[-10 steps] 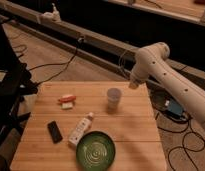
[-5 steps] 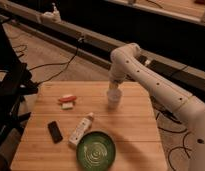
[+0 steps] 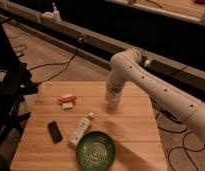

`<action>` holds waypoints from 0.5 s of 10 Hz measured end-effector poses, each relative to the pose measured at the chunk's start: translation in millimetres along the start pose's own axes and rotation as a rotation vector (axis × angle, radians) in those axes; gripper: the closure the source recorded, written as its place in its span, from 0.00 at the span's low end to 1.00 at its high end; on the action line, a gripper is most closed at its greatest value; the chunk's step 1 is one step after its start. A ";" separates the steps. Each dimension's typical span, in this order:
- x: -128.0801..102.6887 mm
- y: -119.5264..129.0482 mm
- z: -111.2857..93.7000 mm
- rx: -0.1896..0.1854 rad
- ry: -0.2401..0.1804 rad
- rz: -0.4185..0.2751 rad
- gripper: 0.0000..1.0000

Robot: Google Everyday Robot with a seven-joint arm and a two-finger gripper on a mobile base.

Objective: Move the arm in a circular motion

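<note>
The arm is large, white and glossy, with small dark dots along it. It reaches in from the right edge, bends at a rounded joint and points down over the far middle of the wooden table. The gripper is at its narrow lower end, well above the tabletop. A small white cup stands behind the arm's tip here.
On the table lie a green plate, a white bottle on its side, a black bar and a red-and-white item. Cables run on the floor, and dark equipment stands at the left.
The arm has swung leftward. Its bent joint has moved from the right of the table to above the far middle. Its tip now is in the air in front of the white cup.
</note>
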 end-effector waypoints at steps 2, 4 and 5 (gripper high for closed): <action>54.9 22.1 -17.6 0.016 0.087 0.140 1.00; 115.3 34.8 -39.8 0.047 0.196 0.288 1.00; 140.1 33.2 -52.6 0.066 0.249 0.345 1.00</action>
